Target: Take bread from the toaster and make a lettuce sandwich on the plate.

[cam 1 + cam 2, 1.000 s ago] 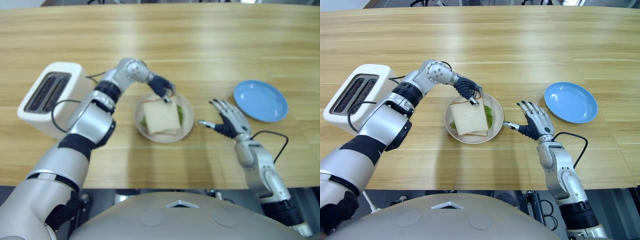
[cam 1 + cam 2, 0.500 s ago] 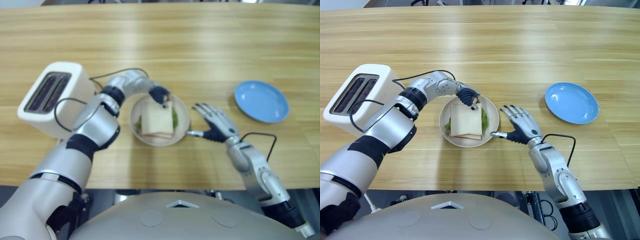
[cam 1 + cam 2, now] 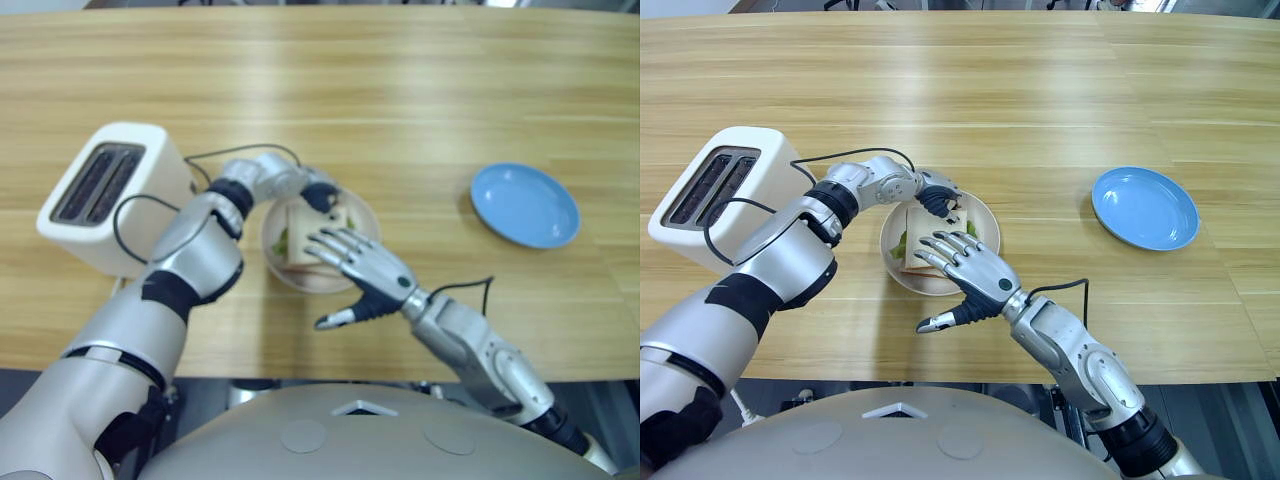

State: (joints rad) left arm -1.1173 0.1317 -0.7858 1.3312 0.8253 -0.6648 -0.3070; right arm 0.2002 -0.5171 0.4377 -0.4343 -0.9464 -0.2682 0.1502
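The bread (image 3: 925, 222) lies on the lettuce (image 3: 902, 243) on the plate (image 3: 986, 214), so the sandwich looks nearly made. The left hand (image 3: 937, 200) pinches the bread's far corner with its fingers. The right hand (image 3: 970, 272) hangs over the near side, fingers spread wide, holding nothing. The next move should be to let go softly and lift away. The toaster (image 3: 715, 190) stands close on the left, and the tabletop (image 3: 1040, 120) has more room on the right.

Both views look out from the robot's head, two eyes set side by side, facing forward and steeply down onto the bench (image 3: 400, 80) from above its near edge, close enough that the far edge just shows at the top. They share almost the whole bench top, from the toaster (image 3: 105, 195) toward the left edge to the blue plate (image 3: 1145, 207) toward the right. In the right eye's view everything sits slightly further left.
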